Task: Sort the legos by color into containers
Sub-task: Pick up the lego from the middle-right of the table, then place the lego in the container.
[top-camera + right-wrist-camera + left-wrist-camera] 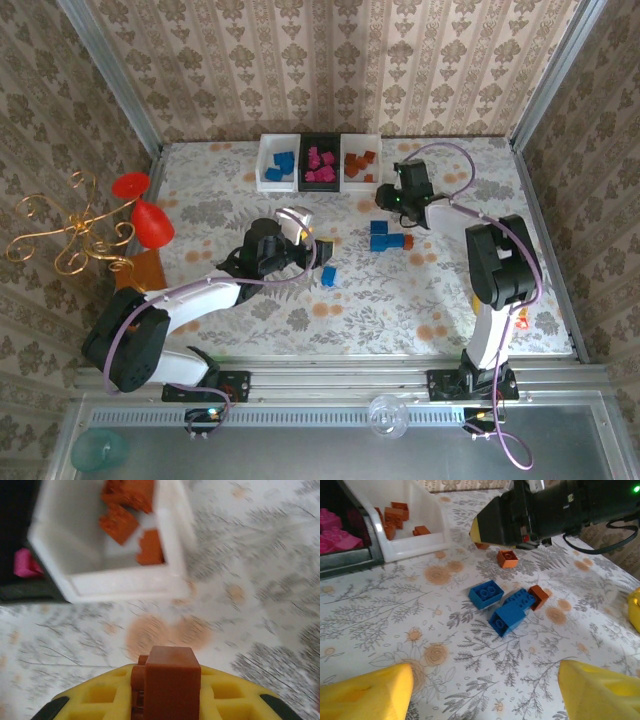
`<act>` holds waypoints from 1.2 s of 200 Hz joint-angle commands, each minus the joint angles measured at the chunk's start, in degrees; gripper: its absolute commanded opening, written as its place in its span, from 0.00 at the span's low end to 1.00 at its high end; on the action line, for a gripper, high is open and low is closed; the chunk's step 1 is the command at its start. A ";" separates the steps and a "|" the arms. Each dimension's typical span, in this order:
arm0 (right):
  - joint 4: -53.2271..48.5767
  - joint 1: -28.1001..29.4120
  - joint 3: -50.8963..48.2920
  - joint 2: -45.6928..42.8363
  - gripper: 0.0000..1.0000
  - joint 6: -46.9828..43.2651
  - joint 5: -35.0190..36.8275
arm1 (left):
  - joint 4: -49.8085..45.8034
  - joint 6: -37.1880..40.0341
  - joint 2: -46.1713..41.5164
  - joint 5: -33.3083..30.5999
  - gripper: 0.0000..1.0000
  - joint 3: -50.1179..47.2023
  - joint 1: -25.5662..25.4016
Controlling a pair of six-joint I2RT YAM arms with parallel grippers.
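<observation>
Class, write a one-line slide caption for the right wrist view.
Right claw shut on a small orange-brown plastic brick, short of the white rectangular plastic bin holding matching bricks.

Three open bins stand in a row at the upper centre of the top view: the left white bin (278, 186) holds blue legos (280, 166), the black bin (319, 187) magenta-pink legos (320, 165), and the right white bin (360, 186) orange-brown legos (360, 163). Right of centre on the table (450, 290), blue bricks (380, 235) lie close together, a loose orange-brown brick (407, 241) touching their right side. A lone blue brick (328, 276) lies lower left. The gripped orange-brown brick (170, 677) sits on its side in the right gripper (167, 700).
</observation>
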 commanded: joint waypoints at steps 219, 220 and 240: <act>-13.02 -4.44 4.03 -4.80 0.74 -7.01 10.95 | -10.34 -0.88 2.97 0.41 0.86 8.67 1.83; -13.20 -4.56 3.86 -4.82 0.74 -6.97 10.93 | -10.15 -0.90 2.97 0.50 0.86 8.56 1.70; -15.83 -6.12 2.04 -4.33 0.75 -6.43 10.90 | -6.17 -0.04 2.96 2.09 0.88 6.48 -0.20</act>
